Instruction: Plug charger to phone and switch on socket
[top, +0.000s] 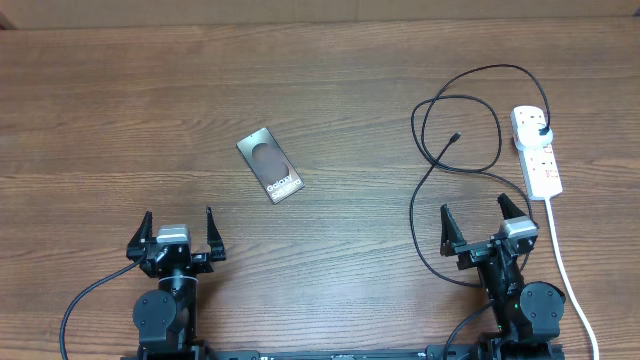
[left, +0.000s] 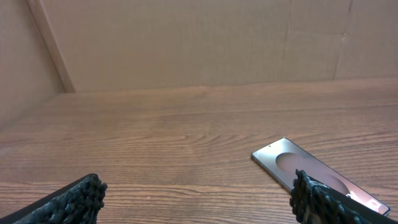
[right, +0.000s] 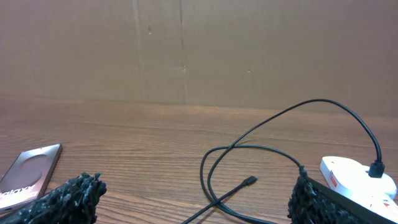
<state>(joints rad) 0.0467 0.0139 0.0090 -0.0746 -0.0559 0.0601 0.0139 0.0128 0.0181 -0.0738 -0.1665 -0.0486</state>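
The phone (top: 269, 165) lies flat on the wooden table, left of centre, text face up; it also shows in the left wrist view (left: 311, 174) and the right wrist view (right: 28, 174). The charger (top: 455, 115) loops at the right, its connector tip (top: 455, 137) free on the table, also seen in the right wrist view (right: 249, 181). Its black plug (top: 541, 131) sits in the socket (top: 537, 152), a white power strip at the far right. My left gripper (top: 178, 232) is open and empty near the front edge. My right gripper (top: 487, 226) is open and empty, just in front of the cable loop.
The socket's white cord (top: 565, 270) runs down the right side past the right arm to the front edge. A cardboard wall (right: 199, 50) stands behind the table.
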